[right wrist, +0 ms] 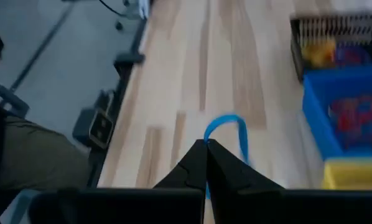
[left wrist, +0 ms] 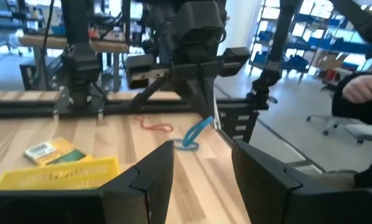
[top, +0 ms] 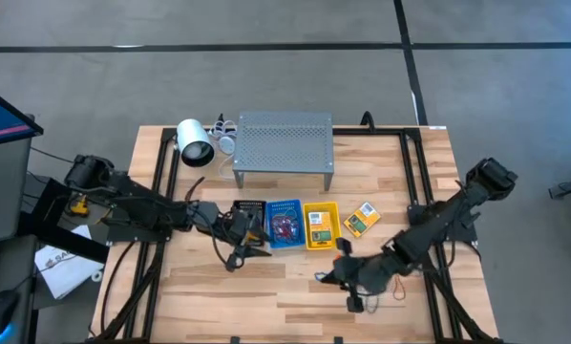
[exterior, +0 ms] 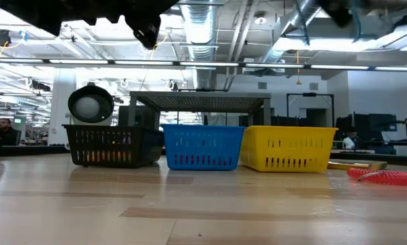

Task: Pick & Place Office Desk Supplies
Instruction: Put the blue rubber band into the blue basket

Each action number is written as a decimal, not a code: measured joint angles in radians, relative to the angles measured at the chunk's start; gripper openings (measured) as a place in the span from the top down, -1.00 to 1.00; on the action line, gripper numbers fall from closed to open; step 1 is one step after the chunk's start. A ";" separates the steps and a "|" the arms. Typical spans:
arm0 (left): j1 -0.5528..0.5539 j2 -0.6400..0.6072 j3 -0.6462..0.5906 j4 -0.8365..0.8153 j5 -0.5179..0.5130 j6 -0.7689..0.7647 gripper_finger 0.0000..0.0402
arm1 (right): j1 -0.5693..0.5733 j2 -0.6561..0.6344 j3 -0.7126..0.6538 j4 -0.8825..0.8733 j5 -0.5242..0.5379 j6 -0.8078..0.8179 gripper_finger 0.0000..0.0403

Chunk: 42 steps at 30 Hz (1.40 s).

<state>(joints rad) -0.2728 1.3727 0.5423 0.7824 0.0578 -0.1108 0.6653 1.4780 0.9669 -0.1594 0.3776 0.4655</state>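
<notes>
right gripper (right wrist: pixel 206 149) pinched together on a thin blue rubber-band loop (right wrist: pixel 226 134), the loop hanging forward from the fingertips above the pale wooden plank surface (top: pixel 266 287). also visible from the left wrist view, dangling blue under the right arm. probably the carry step toward one of the three small slotted plastic baskets: black (top: pixel 247 218), blue (top: pixel 285 223), yellow (top: pixel 321 225), lined up in front of the grey perforated metal shelf (top: pixel 284 141).

to do it well: keep the pinch firm, since so thin a loop could slip or snag; lift high enough to clear the basket rims; centre the hanging loop over the blue basket, where red and other bands seem to lie already, before letting go; release low so the band does not bounce out.

right arm reaching in from the right edge, stretched low and diagonal toward the surface's near middle, wrist pointing at the baskets. left arm stretched from the left edge, left gripper (left wrist: pixel 201 168) just beside the black basket, fingers apart with nothing between them.

elsewhere: a yellow-and-green crayon box (top: pixel 361 219) flat on the surface just right of the yellow basket; a red band (exterior: pixel 384 177) on the surface, and a thin blue-grey one (left wrist: pixel 153 125) near it.
</notes>
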 joint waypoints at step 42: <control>-0.029 0.226 0.171 0.117 -0.013 0.028 0.21 | -0.265 -0.001 0.000 0.341 -0.336 -0.422 1.00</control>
<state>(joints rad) -0.3016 1.5990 0.7135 0.8996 0.0444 -0.0828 0.4007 1.4769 0.9672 0.1814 0.0418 0.0439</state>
